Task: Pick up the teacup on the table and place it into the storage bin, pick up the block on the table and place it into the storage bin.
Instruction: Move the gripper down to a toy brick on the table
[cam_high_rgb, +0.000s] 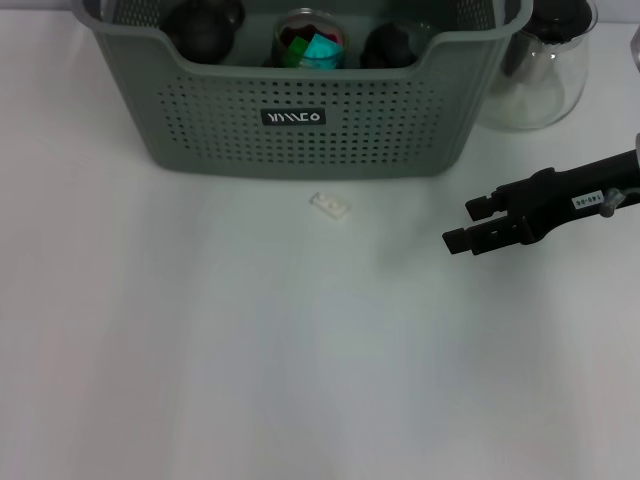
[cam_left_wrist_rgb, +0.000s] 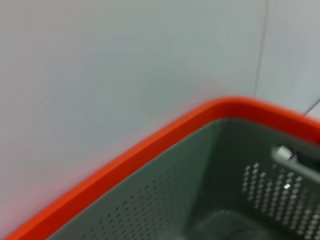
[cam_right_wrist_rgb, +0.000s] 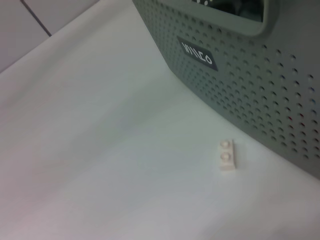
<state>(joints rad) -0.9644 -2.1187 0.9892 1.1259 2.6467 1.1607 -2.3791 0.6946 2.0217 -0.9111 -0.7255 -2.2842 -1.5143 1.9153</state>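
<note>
A white counter (cam_high_rgb: 200, 350) carries the scene, with the grey-green storage bin (cam_high_rgb: 300, 130) as its largest occupant, perforated walls and black logo label facing the camera. Inside the bin sit two dark rounded objects (cam_high_rgb: 205, 25) and, between them, a clear teacup (cam_high_rgb: 310, 42) filled with coloured pieces. Just beside the bin's right end stands a clear glass carafe (cam_high_rgb: 545, 75). In front of the bin and off to its right, the black right hand (cam_high_rgb: 470, 225) hovers above the counter, its two fingers wide apart and holding nothing, pointing toward the space before the bin. The small white block (cam_high_rgb: 330, 206) lies flat on the counter close in front of the bin, a little right of the logo label, well apart from the right hand; the right wrist view shows its two studs (cam_right_wrist_rgb: 227, 155). The left hand appears in no view; its wrist camera shows only an orange-rimmed basket (cam_left_wrist_rgb: 150, 150).
</note>
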